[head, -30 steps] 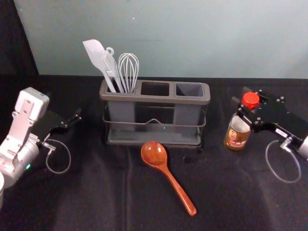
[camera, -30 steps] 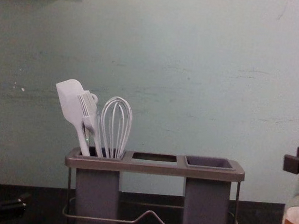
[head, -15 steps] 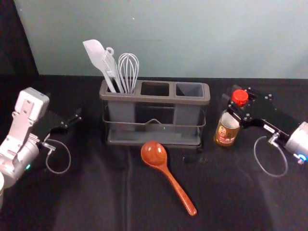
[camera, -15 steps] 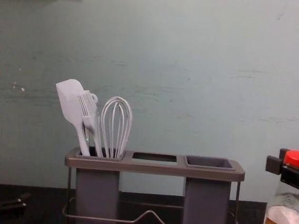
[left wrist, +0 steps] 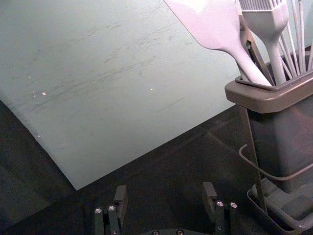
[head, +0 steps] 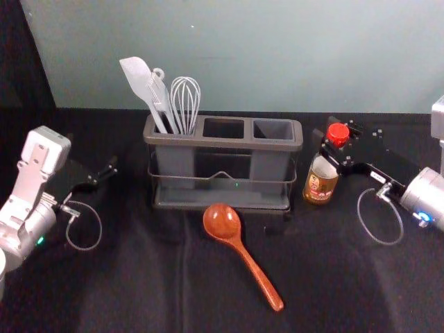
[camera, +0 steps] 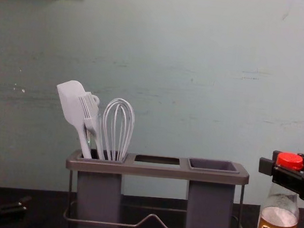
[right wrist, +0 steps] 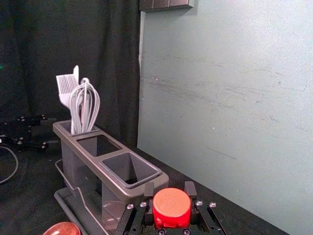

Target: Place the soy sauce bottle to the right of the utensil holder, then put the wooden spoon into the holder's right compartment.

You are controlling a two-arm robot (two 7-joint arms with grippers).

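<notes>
We have the bottle [head: 321, 186] right of the holder [head: 229, 143] but clamped in the right gripper [right wrist: 169, 192], so placing looks nearly done, release pending; spoon [head: 222, 223] lies on the tabletop [head: 152, 277], insertion undone, left gripper [left wrist: 165, 189] parked left of holder, fingers apart.

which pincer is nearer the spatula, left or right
Left. The left pincer is low beside the holder's left end, below the spatula and nearer the robot; the right pincer is past the holder's right end, gripping the bottle.
</notes>
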